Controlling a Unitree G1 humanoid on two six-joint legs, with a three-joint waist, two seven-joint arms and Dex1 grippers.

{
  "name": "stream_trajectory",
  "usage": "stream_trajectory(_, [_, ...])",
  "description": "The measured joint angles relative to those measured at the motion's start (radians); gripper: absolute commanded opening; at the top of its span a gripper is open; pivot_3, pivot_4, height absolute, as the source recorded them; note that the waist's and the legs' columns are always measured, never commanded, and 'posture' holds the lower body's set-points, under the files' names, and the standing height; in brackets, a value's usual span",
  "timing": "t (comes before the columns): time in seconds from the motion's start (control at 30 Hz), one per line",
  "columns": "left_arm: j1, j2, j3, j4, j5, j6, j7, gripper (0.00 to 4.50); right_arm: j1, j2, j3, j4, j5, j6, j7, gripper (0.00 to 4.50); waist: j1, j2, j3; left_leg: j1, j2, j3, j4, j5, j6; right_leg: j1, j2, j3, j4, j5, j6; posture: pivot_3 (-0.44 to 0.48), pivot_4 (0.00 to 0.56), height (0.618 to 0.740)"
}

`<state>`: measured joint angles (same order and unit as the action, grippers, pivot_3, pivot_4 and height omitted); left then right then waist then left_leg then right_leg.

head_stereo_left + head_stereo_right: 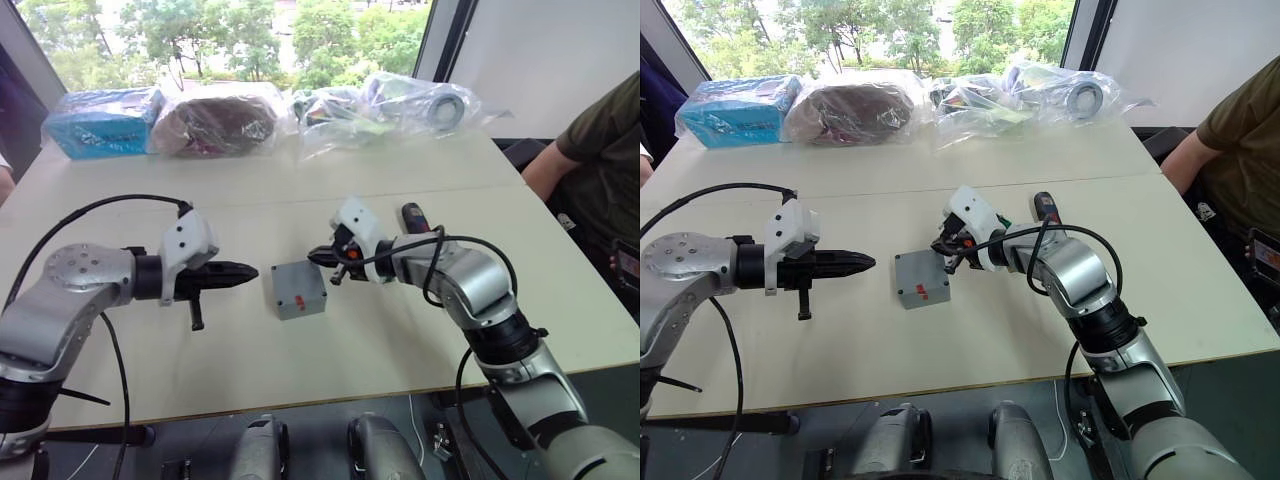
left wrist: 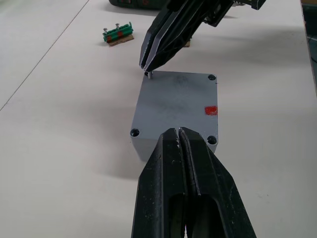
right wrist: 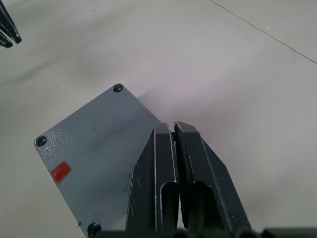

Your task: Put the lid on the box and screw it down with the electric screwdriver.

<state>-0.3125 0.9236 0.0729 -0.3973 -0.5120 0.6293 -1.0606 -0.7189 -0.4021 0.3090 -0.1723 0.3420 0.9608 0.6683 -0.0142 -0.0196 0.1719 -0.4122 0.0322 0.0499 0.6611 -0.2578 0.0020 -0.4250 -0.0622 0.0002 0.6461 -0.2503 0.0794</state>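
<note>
Both arms reach inward, level over the tabletop (image 1: 400, 330), toward the lidded box (image 1: 298, 291).

Left end effector (image 1: 250, 270): fingers pressed together, tip just short of the box's near edge. Right end effector (image 1: 318, 258): fingers closed, pinching a small screw (image 2: 148, 75) at a corner hole of the lid (image 2: 178, 106). The lid sits flush on the box, red mark (image 2: 211, 110) up. Green screw holder (image 2: 118, 34) lies apart. Bare tabletop on every side; bagged items (image 1: 225, 118) line the far edge.
</note>
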Motion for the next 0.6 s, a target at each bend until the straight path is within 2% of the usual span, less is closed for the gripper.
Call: stream_trajectory(0.6, [-0.014,0.001,-0.003,0.0,-0.001,0.0,0.0,0.0,0.0,-0.012,0.001,0.002,-0.018,-0.012,0.023,0.06,0.0,0.0,0.0,0.0,0.0,0.0,0.0,0.0,0.0,0.0,0.0,0.0,0.0,0.0,0.0,0.0,0.15,0.74])
